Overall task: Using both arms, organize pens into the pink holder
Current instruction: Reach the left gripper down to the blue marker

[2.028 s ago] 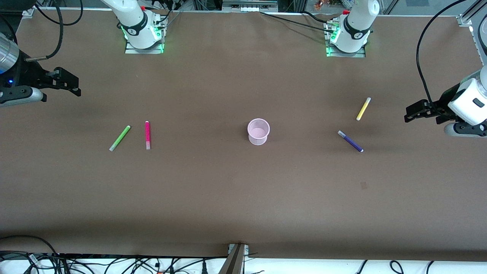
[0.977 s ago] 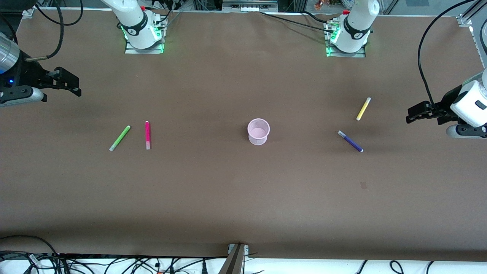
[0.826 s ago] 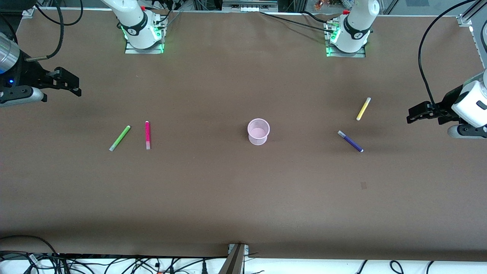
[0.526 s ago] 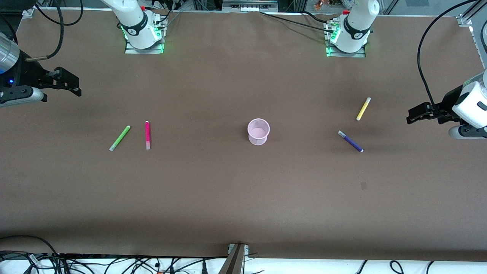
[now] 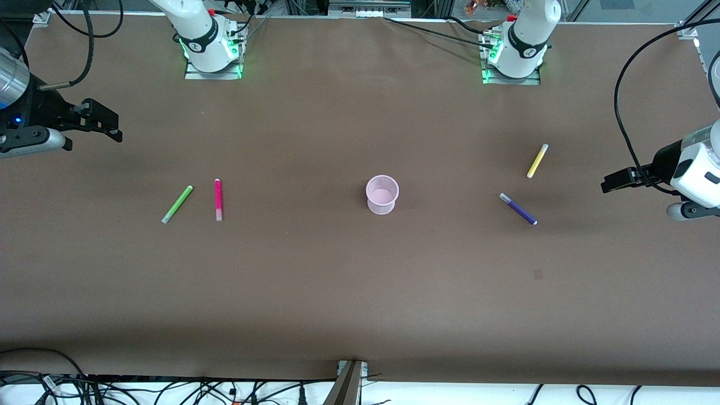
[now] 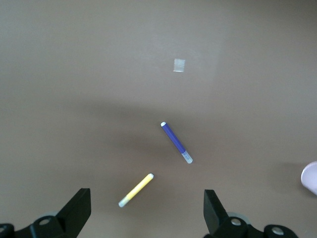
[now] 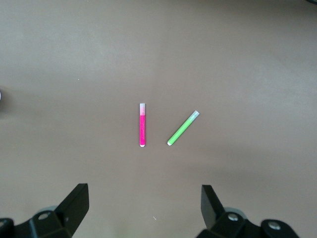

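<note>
The pink holder (image 5: 382,194) stands upright mid-table, with nothing in it. The lime green pen (image 5: 177,204) and magenta pen (image 5: 218,199) lie toward the right arm's end; both show in the right wrist view, green (image 7: 183,128) and magenta (image 7: 142,125). The yellow pen (image 5: 537,161) and dark purple pen (image 5: 518,208) lie toward the left arm's end; the left wrist view shows them too, yellow (image 6: 135,190) and purple (image 6: 176,142). My left gripper (image 5: 610,184) is open and empty, up in the air at its end. My right gripper (image 5: 109,126) is open and empty at the other end.
The table is covered in brown paper (image 5: 360,292). A small pale mark (image 5: 538,274) sits on it nearer the camera than the purple pen. Cables run along the table's near edge (image 5: 169,388).
My left gripper has moved slightly toward the camera and turned, so its fingers look narrower from the front. The right arm and the pens have not moved.
</note>
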Robot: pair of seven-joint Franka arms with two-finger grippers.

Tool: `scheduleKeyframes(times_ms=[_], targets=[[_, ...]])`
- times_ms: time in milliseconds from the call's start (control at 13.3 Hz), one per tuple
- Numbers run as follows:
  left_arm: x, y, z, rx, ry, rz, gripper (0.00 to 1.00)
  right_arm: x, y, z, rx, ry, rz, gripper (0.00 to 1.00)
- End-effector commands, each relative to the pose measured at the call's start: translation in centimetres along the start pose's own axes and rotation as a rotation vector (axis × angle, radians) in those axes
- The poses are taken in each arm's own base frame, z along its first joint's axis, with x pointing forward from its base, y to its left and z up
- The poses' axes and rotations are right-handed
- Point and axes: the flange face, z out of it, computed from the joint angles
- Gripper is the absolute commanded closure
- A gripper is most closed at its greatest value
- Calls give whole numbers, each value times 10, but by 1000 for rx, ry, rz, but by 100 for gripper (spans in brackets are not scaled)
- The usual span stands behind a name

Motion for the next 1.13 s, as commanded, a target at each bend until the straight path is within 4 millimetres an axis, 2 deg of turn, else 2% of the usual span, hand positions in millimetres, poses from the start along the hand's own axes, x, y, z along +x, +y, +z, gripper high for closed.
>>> scheduleKeyframes(times_ms=[0, 150, 451, 751, 977, 1052], targets=[[1, 5, 3, -23, -31, -166, 0, 2, -1, -7, 16, 8, -7, 0], [7, 16, 28, -25, -79, -290, 0, 2, -1, -7, 16, 9, -8, 0], [13, 22, 98, -38, -121, -475, 0, 2, 1, -6, 16, 9, -2, 0], [3, 20, 178, -50, -82, -608, 0, 3, 0, -6, 16, 11, -5, 0], [-12, 28, 245, -69, -31, -666, 0, 3, -1, -6, 16, 11, -8, 0], [-15, 32, 261, -71, -26, -677, 0, 3, -1, -6, 16, 11, -8, 0]])
